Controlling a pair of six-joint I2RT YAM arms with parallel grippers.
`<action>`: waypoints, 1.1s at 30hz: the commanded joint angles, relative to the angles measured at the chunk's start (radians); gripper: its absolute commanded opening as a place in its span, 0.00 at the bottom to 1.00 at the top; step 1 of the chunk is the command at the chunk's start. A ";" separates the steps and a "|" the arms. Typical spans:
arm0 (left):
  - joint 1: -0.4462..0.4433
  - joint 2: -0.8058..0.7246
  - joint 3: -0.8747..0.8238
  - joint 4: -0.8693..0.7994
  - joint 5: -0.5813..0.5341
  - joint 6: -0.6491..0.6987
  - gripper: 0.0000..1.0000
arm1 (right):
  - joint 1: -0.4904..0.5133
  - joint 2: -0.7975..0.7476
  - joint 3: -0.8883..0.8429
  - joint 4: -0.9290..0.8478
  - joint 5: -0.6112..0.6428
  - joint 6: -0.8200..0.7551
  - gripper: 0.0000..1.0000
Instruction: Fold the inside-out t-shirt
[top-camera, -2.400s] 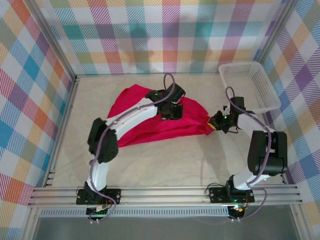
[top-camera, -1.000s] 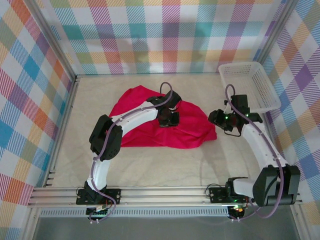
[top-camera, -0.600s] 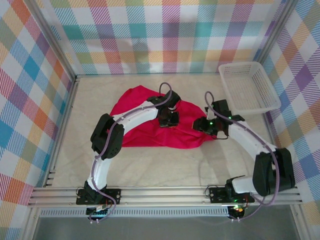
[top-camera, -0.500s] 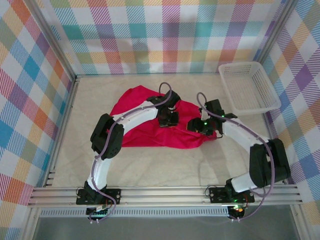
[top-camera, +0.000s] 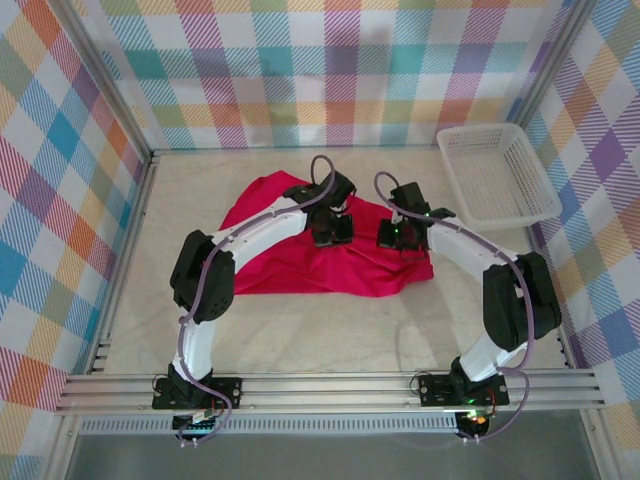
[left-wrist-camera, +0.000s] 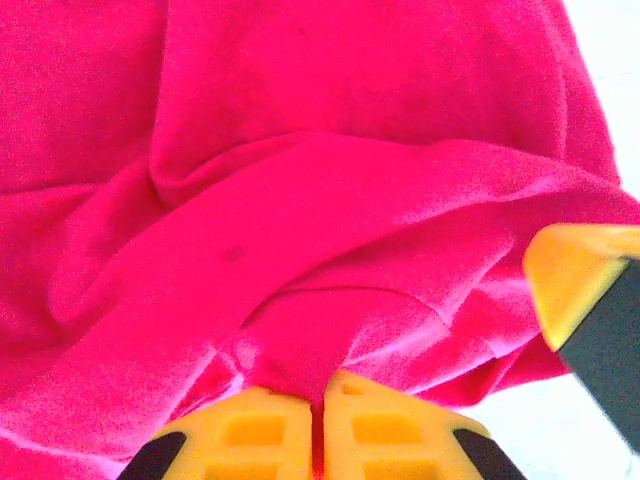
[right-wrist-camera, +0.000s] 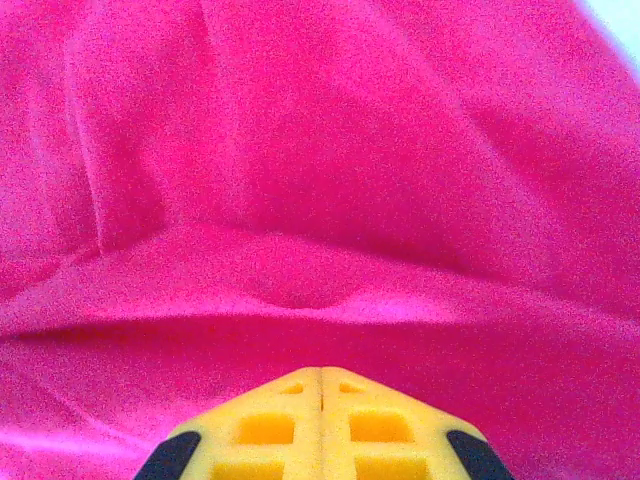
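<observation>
1. The left claw (left-wrist-camera: 318, 395) pinches a fold of the inside-out t-shirt (top-camera: 300, 265). The right claw (right-wrist-camera: 320, 380), just beside it, is closed against the cloth, its grip unclear.
2. One red shirt lies crumpled mid-desk (top-camera: 300, 335), two arms reaching over it.
3. One white basket (top-camera: 497, 172) stands apart, far right.

The right claw (top-camera: 391, 238) swung over onto the t-shirt (top-camera: 300, 268) and shut there.

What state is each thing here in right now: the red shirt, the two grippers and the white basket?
t-shirt, crumpled and wrinkled, not yet folded.
left gripper, shut on a pinched fold of the t-shirt.
right gripper, shut, tips against the cloth; whether it pinches any cannot be told.
basket, upright and empty.
</observation>
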 joint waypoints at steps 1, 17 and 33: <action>0.009 -0.044 0.008 -0.020 -0.016 0.014 0.10 | -0.006 -0.057 0.061 -0.083 0.085 -0.015 0.00; 0.039 -0.018 0.019 -0.010 0.010 0.024 0.09 | 0.023 -0.134 -0.161 0.100 -0.183 -0.171 0.79; 0.037 -0.064 -0.047 0.025 0.031 0.012 0.06 | 0.009 -0.114 0.003 0.012 0.036 -0.140 0.00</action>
